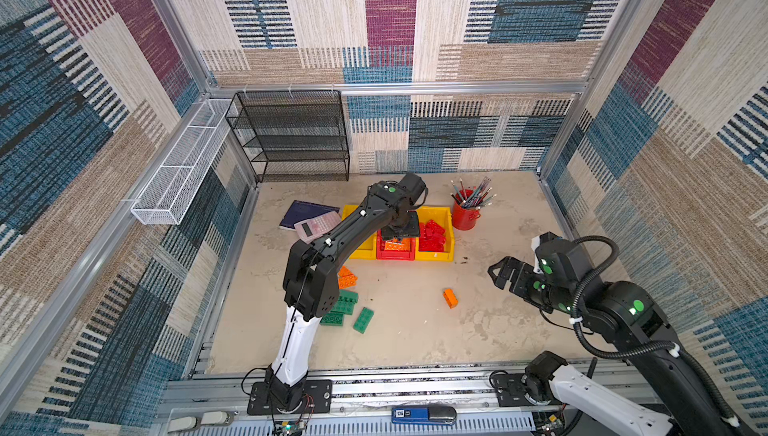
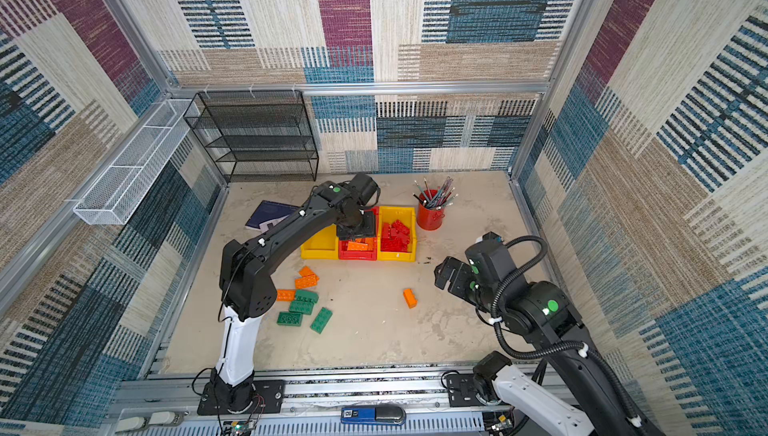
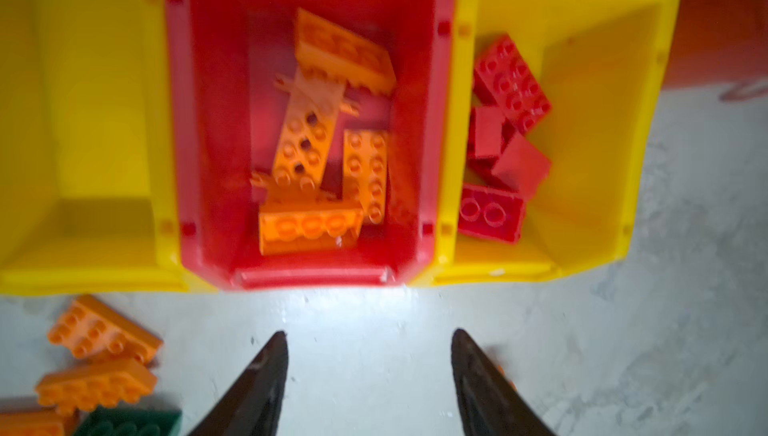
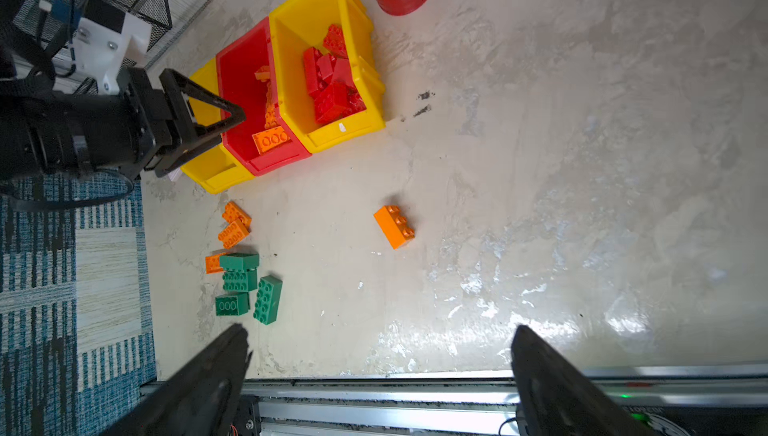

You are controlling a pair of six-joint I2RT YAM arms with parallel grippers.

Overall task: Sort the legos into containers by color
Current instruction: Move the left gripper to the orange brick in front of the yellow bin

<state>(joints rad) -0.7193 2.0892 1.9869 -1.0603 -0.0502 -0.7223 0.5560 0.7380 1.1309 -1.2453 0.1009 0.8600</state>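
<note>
Three bins stand in a row on a pale table (image 1: 415, 330), touching side to side, with the red bin (image 1: 395, 256) in the middle. The left gripper (image 1: 400, 235) hangs directly over the red bin, and in both top views it hides much of what lies inside. The left wrist view looks straight down into the bin. There, several orange bricks (image 3: 309, 226) lie jumbled together. The gripper's dark fingers (image 3: 268, 375) stand partly apart with only bare table between them, holding nothing.

The right yellow bin (image 3: 602, 122), against the red bin's right side, holds a heap of red bricks (image 3: 511, 76). The left yellow bin (image 3: 83, 122), against its left side, shows best in this wrist view, because from above the left arm (image 1: 309, 284) crosses it.

In front of the red bin and to its left, three loose orange bricks (image 4: 235, 224) lie on the table. Four green bricks (image 4: 245, 284) lie just beyond them, farther from the bin. The right wrist view shows all seven, while in a top view the arm's elbow covers one orange brick. A lone orange brick (image 1: 450, 298) lies in front of the red bin, to its right.

The right gripper (image 1: 498, 271) hovers well to the right of the red bin. The right wrist view shows its jaws spread wide and empty.
</note>
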